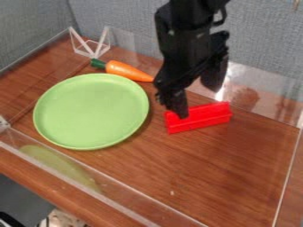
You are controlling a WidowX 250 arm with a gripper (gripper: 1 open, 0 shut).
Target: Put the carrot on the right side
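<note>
The carrot (126, 70), small and orange with a green top, lies on the wooden table behind the green plate (71, 120), at the back left. My gripper (193, 99) hangs in the air right of the carrot and apart from it. It stands open and empty, pointing steeply down, just above and behind the red block (199, 117).
The red rectangular block lies right of the plate. A white wire stand (90, 43) sits in the back left corner. Clear acrylic walls (71, 182) border the wooden table (236, 177), and a grey wall stands behind.
</note>
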